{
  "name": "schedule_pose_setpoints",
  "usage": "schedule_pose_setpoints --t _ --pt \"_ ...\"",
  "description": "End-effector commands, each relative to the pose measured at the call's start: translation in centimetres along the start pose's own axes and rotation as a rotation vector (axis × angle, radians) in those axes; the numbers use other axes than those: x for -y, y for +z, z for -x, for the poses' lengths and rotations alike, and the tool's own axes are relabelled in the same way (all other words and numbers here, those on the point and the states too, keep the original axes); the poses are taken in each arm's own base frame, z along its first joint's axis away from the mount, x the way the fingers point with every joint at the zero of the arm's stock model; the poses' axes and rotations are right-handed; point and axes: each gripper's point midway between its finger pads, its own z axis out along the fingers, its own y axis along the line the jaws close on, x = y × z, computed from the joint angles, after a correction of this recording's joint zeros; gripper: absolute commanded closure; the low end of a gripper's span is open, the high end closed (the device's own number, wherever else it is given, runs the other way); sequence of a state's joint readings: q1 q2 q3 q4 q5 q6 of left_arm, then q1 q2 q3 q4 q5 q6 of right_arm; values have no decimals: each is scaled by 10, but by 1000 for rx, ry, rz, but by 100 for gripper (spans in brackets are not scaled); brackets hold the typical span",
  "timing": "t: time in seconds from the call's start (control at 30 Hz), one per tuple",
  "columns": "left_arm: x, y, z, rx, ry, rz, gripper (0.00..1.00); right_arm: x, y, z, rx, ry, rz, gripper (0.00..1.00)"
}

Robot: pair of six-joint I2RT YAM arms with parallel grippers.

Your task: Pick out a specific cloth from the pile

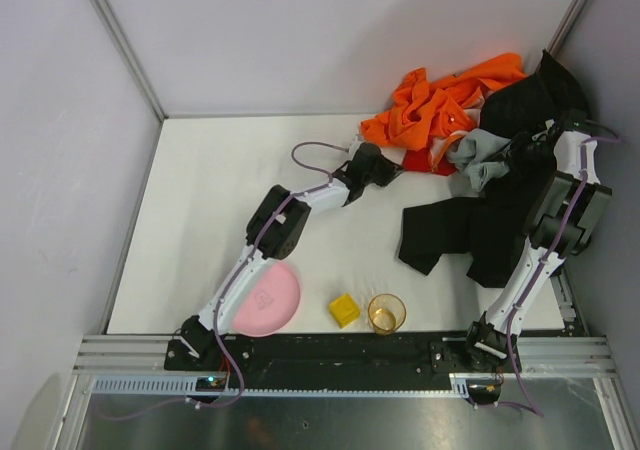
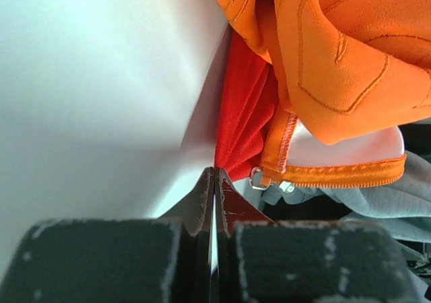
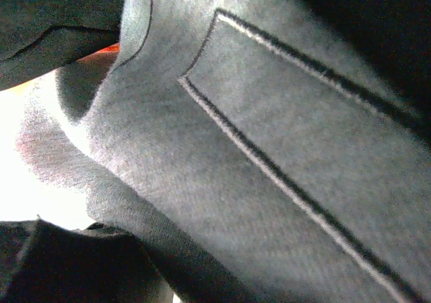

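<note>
The pile lies at the back right: an orange garment (image 1: 435, 100), a large black garment (image 1: 470, 230) and a grey cloth (image 1: 478, 155). The red cloth (image 1: 420, 160) peeks out under the orange one. My left gripper (image 1: 385, 167) reaches the pile's left edge. In the left wrist view the gripper (image 2: 215, 172) is shut, and the red cloth (image 2: 246, 108) gathers to a point at its tips, under the orange garment (image 2: 337, 60). My right gripper (image 1: 518, 152) is in the pile by the grey cloth. Grey fabric (image 3: 236, 148) fills the right wrist view and hides the fingers.
A pink plate (image 1: 268, 298), a yellow block (image 1: 344, 310) and an amber cup (image 1: 386, 314) stand near the front edge. White walls close the table at the back and sides. The black garment spreads toward the right arm's base.
</note>
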State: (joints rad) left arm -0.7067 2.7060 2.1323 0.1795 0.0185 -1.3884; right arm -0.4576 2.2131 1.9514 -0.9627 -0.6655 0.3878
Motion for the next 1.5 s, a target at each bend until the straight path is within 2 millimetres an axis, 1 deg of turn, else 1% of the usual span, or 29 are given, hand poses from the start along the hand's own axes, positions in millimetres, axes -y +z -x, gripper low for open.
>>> schedule_pose_setpoints --t 0.0,0.03,0.1,0.17,0.3,0.37,0.43,0.5,0.57,0.63,0.67,0.7,0.77,0.8,0.83,0.87,0.93,0.97,1.03,1.2,1.23,1.3,1.4,1.47 --pt "39 -35 5 -35 91 -35 99 -21 -28 6 59 -42 61 82" --pt "39 -39 6 -40 101 -33 99 -23 -30 5 61 -47 68 74" --pt "36 -46 6 -54 120 -25 99 -25 -31 3 62 -53 75 60" --pt "33 -54 7 -65 140 -17 99 -27 -32 2 61 -58 83 51" --pt "25 -72 8 -77 175 10 99 -32 -31 -2 54 -70 94 38" --pt "17 -83 9 -84 179 32 99 -36 -29 -5 51 -79 97 32" --pt "2 -95 10 -88 178 64 99 -39 -27 -9 45 -89 98 27" --pt "-8 -109 12 -87 176 85 99 -43 -25 -13 41 -101 98 22" --pt "-12 -118 15 -90 181 86 99 -45 -23 -18 35 -113 93 17" --pt "-13 -121 16 -97 193 81 99 -45 -20 -22 28 -119 88 13" --pt "-12 -120 16 -107 199 73 99 -45 -20 -23 26 -120 87 12" --pt "-10 -117 14 -123 204 61 89 -44 -19 -24 23 -119 87 12" --pt "-5 -109 9 -162 205 33 60 -43 -18 -25 20 -119 86 11" --pt "-1 -105 6 -178 199 20 47 -43 -18 -25 19 -118 88 11" --pt "1 -102 5 -186 192 14 38 -43 -18 -25 18 -117 89 11" --pt "2 -99 4 -186 186 11 31 -43 -18 -24 19 -117 89 11" --pt "3 -94 4 -182 178 11 21 -43 -18 -24 20 -117 90 11" --pt "3 -92 4 -181 171 12 18 -43 -18 -23 21 -117 89 11" --pt "2 -86 4 -182 155 13 15 -42 -18 -23 21 -115 88 10" --pt "4 -60 0 -193 124 8 14 -41 -16 -23 16 -110 86 10" --pt "6 -54 -2 -195 123 6 14 -40 -15 -23 15 -110 85 10" --pt "15 -41 -4 -198 123 -11 10 -40 -15 -22 16 -109 85 10" --pt "20 -24 -8 -205 115 -18 9 -39 -15 -22 14 -105 83 10" --pt "22 -14 -11 -202 109 -22 11 -38 -14 -22 13 -103 83 10"
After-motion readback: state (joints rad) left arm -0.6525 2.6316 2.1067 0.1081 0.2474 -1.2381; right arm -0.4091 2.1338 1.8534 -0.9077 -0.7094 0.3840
